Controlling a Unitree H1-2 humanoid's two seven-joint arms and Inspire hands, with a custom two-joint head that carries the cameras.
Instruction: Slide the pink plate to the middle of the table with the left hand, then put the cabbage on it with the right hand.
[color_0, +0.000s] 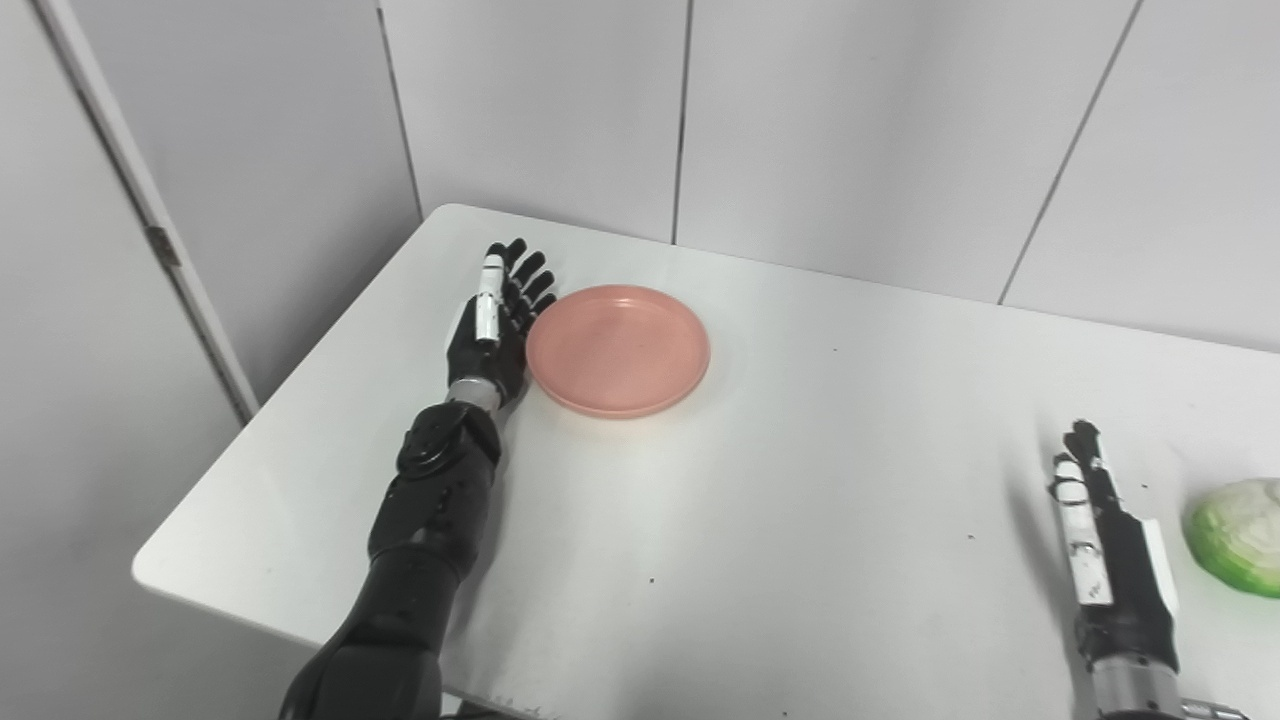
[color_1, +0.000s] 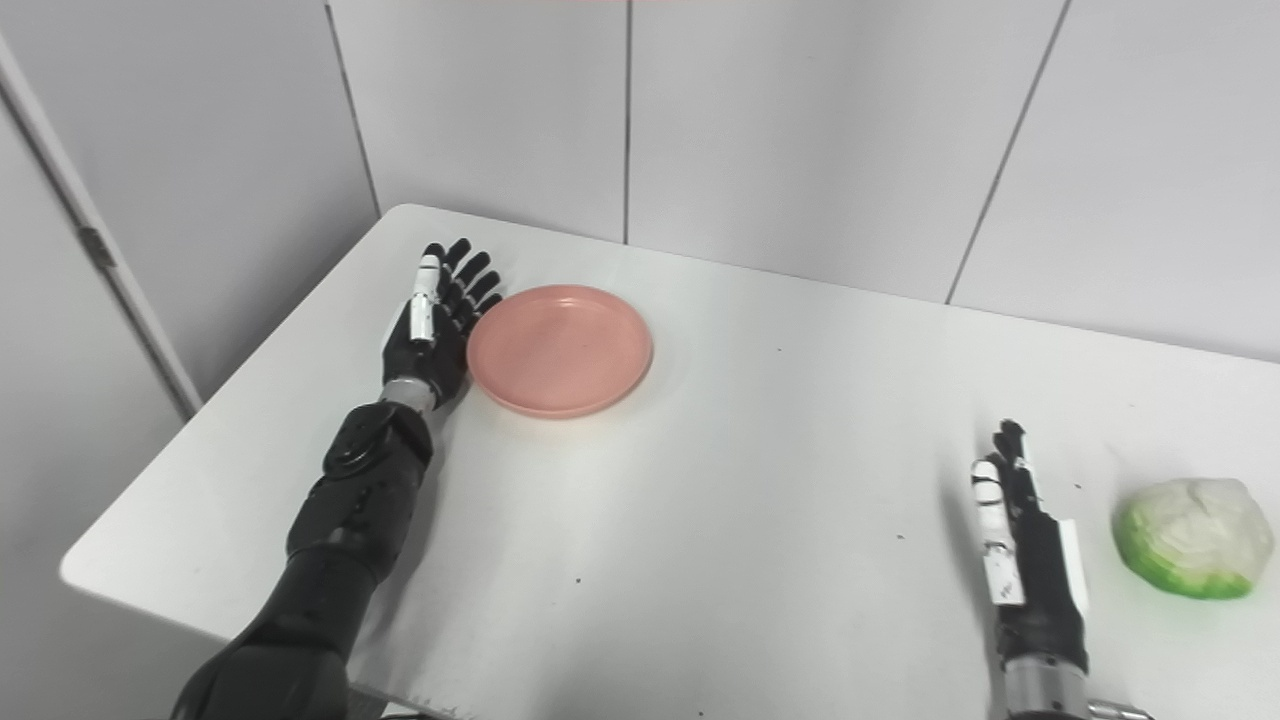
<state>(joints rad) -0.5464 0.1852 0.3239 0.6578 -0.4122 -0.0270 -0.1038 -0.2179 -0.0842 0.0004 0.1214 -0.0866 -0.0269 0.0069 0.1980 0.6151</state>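
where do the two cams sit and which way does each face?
Left eye view: on the head, left of its twin, looking down and forward over the white table; shows the left robot hand with its forearm, and the right robot hand.
Right eye view: on the head, slightly to the right, same downward aim; both arms show, and the cabbage is whole here.
Shared: table, pink plate, both hands, cabbage, panelled wall.

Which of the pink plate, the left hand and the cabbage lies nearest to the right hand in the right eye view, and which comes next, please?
1. Cabbage, just right of the right hand.
2. Pink plate, far across the table to the left.
3. Left hand, at the plate's left rim, farthest.
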